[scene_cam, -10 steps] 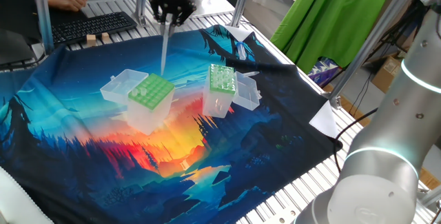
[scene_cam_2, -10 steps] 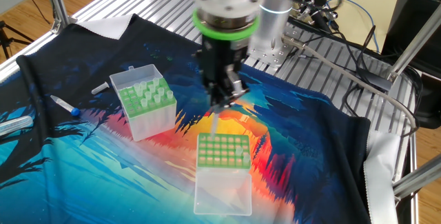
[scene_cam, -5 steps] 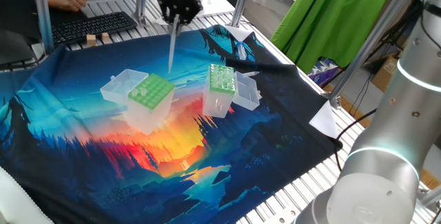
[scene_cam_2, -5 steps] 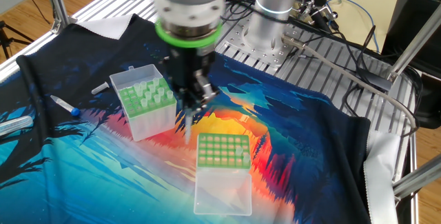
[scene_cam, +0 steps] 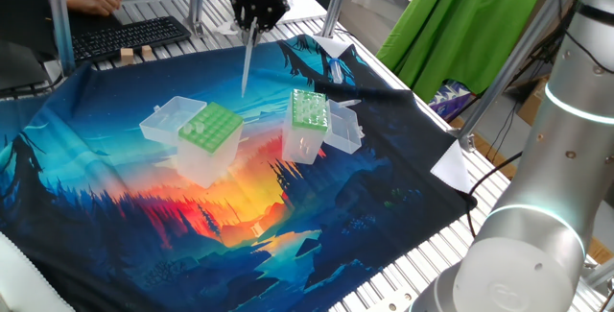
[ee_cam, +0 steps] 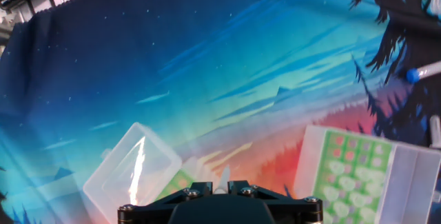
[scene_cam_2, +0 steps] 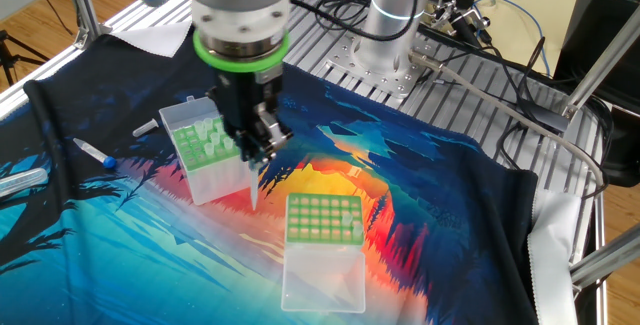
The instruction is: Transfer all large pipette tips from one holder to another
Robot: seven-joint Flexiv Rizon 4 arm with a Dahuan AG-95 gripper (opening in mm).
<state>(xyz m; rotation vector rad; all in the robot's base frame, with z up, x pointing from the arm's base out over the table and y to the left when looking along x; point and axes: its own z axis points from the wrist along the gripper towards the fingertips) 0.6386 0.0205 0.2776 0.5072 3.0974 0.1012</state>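
Now that the gripper (scene_cam_2: 256, 161) has carried its pinched pipette tip (scene_cam: 247, 66) sideways — clear of both boxes — insertion remains undone.

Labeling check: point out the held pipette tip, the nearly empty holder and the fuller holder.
pipette tip (scene_cam: 247, 67), one fixed view, mid-shaft
nearly empty holder (scene_cam: 209, 127), one fixed view, green top plate
fuller holder (scene_cam_2: 322, 218), the other fixed view, green top plate

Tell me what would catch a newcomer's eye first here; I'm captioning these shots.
The gripper hangs above the vivid sunset-print cloth, holding a long pipette tip that points straight down. Below stand two green-topped boxes, their clear lids open: the nearly empty box and the fuller box.
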